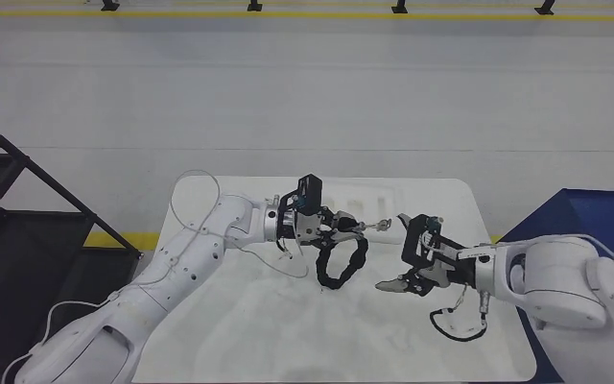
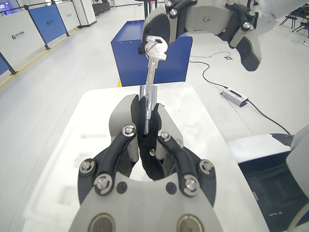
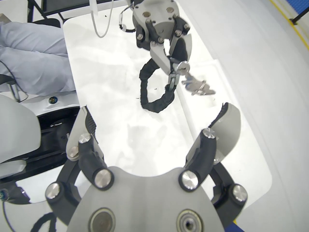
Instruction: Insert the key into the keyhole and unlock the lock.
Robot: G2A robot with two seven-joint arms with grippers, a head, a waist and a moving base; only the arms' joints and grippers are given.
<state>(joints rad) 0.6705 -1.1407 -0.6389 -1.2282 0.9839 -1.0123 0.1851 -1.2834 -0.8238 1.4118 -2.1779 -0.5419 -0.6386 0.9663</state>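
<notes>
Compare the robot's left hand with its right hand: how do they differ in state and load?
The left hand is shut; the right hand is open. The left hand grips the lock, with the key in it; the right hand holds nothing. Both share the same grey-and-black build and face each other.

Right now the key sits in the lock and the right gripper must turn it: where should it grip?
Probably the flat head of the key, which sticks out free beyond the lock held by the left gripper. Bring the open right gripper in end-on, closing on the head's two broad faces.
</notes>
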